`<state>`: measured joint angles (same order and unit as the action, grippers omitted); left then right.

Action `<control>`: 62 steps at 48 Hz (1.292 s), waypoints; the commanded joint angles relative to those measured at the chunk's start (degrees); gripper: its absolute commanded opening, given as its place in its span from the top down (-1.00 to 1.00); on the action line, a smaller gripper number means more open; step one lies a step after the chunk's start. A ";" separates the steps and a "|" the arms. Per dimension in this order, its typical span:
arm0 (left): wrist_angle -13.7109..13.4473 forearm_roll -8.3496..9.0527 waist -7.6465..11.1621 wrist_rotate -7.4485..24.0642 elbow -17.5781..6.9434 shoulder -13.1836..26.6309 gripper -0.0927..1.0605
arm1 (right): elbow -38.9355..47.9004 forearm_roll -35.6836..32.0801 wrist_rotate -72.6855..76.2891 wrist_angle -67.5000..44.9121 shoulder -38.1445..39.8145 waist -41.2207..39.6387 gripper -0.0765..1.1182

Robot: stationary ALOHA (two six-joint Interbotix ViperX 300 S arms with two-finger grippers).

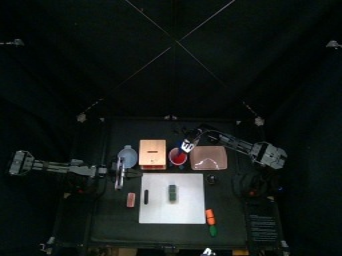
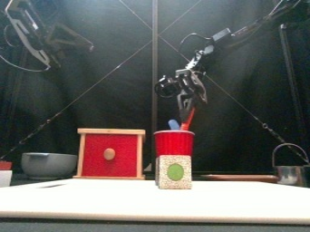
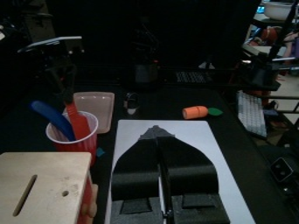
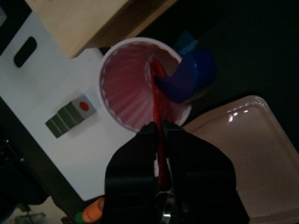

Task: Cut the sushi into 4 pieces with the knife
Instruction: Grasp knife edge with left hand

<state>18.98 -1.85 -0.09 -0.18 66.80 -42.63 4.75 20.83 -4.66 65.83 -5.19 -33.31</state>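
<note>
Sushi roll (image 2: 175, 171) before red cup (image 2: 173, 143); right end effector (image 4: 160, 131) above, seemingly clamping red knife (image 4: 155, 87).

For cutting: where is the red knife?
The red knife stands in the red cup, in top view between wooden box and pink tray, held by the right gripper.

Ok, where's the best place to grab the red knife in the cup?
Its top end, from straight above. The red knife stands near upright in the red cup, only that end clear of the rim, the blue knife close beside. The right claw is closed on it there.
</note>
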 commanded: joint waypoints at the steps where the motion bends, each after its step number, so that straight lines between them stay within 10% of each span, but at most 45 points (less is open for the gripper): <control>1: 0.53 -0.09 -0.18 0.09 -0.79 0.09 0.63 | -3.34 0.44 -0.09 0.70 4.13 0.00 0.83; 18: 4.75 -0.09 -0.53 0.09 -0.79 0.18 0.17 | 1.32 -3.60 -0.26 -6.59 21.45 6.77 0.82; 36: 7.91 -2.99 -1.05 0.44 -2.81 5.98 -0.84 | 33.31 -14.33 0.70 -55.11 36.12 21.53 0.82; 62: 10.81 3.16 -3.87 0.70 -10.63 22.06 -0.84 | 42.63 -20.30 1.05 -72.25 36.12 29.97 0.82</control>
<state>28.83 0.79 -3.52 0.44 58.10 -21.36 48.08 0.53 -3.78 -5.80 30.32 -3.69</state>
